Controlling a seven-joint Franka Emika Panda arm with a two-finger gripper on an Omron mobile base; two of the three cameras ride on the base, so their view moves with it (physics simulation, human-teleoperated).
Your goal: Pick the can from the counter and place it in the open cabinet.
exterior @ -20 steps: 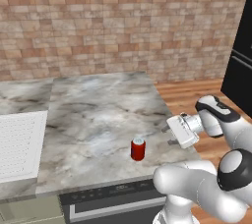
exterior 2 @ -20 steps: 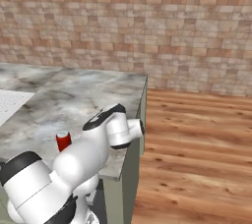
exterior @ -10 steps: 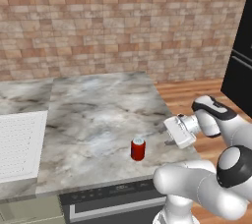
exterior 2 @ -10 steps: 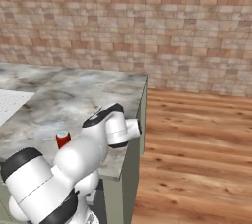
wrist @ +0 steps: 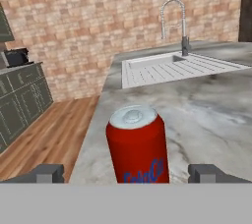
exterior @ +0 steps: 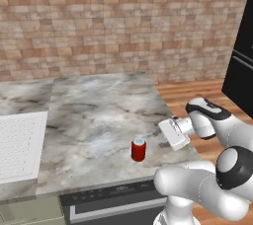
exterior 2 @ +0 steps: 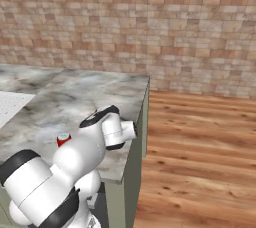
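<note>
Standing upright near the front edge of the counter (exterior: 99,115), the can (exterior: 139,149) sits left of the gripper (exterior: 171,133), which points at it from the side and hangs apart from it. In the hand view the can (wrist: 138,144) rises centred between the two fingertips (wrist: 47,173), whose jaws stand wide apart. A good grasp likely means advancing level, keeping the can centred, and closing only once both tips flank its body, to avoid toppling it.
</note>
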